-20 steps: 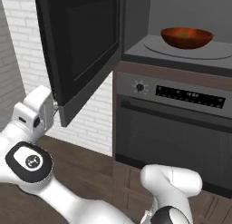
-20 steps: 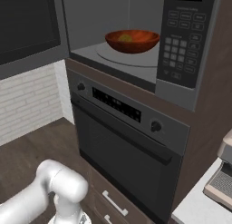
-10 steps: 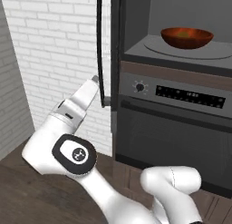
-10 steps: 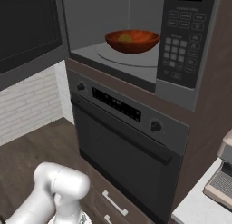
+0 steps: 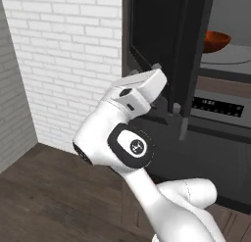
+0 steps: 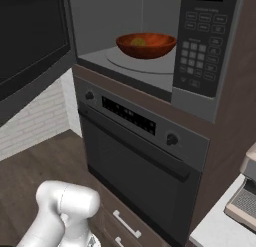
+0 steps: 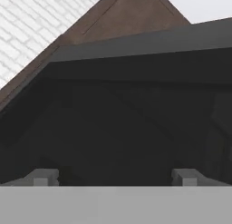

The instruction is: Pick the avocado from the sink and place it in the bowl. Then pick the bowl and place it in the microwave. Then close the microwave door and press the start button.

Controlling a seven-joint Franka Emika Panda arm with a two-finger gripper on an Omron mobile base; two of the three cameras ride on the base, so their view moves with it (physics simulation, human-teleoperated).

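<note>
One bowl (image 6: 146, 44), glossy reddish-brown, sits on the round turntable plate (image 6: 131, 61) inside the microwave (image 6: 150, 38), directly above the oven (image 6: 135, 156), with the yellowish avocado (image 6: 138, 41) lying in it. One microwave door (image 5: 169, 50), black panel with dark glass, stands partly swung to the left of the microwave cavity, its lower edge above the oven's display strip. One gripper (image 7: 115, 177), jaws spread wide and holding nothing, is up against the door's dark outer face, both finger tips (image 7: 43, 177) pointing at the panel.
</note>
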